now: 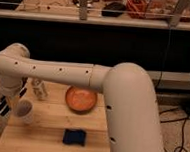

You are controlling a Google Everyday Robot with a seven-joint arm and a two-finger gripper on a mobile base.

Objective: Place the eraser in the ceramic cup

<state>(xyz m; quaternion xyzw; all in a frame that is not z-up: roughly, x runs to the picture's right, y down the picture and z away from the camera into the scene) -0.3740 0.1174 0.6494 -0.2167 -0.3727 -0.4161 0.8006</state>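
A dark blue eraser [74, 137] lies flat on the wooden table [47, 146], near its front middle. The small off-white ceramic cup [24, 111] stands at the table's left side, to the left of and a little behind the eraser. My white arm reaches across from the right, and its gripper [2, 105] hangs at the far left edge, right beside the cup and partly off the table. The gripper is well away from the eraser.
A wide orange bowl [81, 99] sits at the back middle of the table. A clear glass jar [38, 89] stands behind the cup. A dark shelf front and a cluttered bench are behind the table. Cables run over the floor at the right.
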